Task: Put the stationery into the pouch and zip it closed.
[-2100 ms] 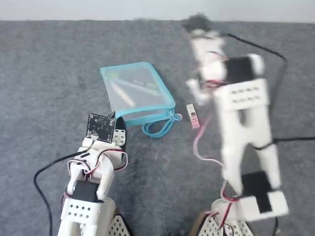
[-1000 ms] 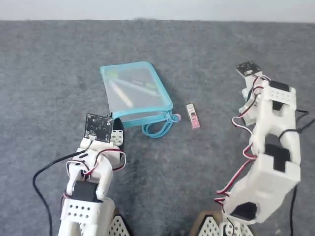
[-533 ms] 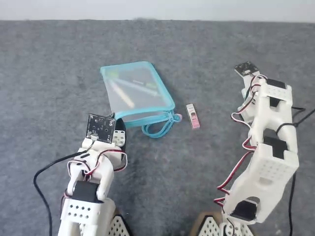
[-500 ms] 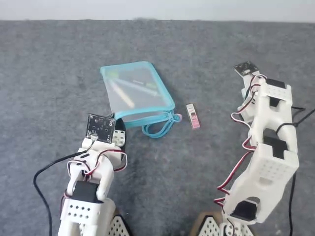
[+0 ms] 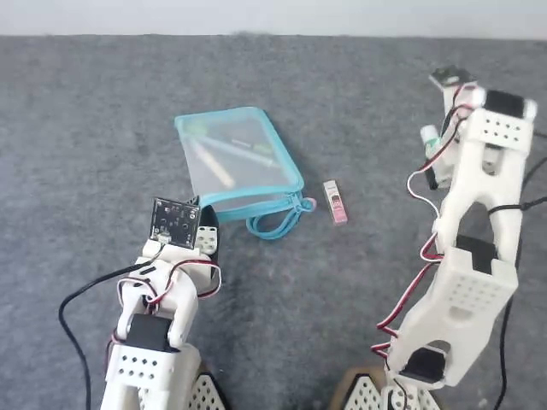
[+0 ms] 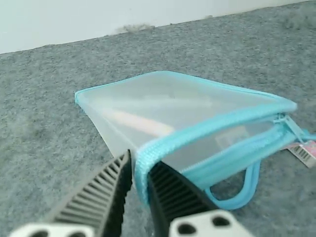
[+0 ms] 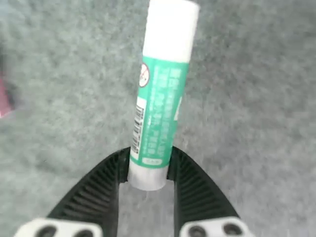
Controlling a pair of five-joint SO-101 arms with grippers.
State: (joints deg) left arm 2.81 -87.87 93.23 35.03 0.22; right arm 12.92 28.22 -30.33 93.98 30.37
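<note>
Okay, left gripper (image 6: 139, 165) clamped on pouch (image 5: 235, 162) at near zipper corner; pens (image 5: 211, 164) inside. Right gripper (image 7: 148, 158) grasped glue stick (image 7: 163, 98), well apart from pouch. Small pink item (image 5: 335, 202) lay just beside pouch.

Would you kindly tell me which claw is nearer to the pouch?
Left. The left claw grips the pouch at its zipper edge; the right claw, holding a glue stick, hangs well apart from it.

The pouch (image 6: 168, 113) is frosted, translucent plastic; the glue stick (image 7: 165, 94) smooth plastic; the carpet (image 5: 85, 102) rough.
</note>
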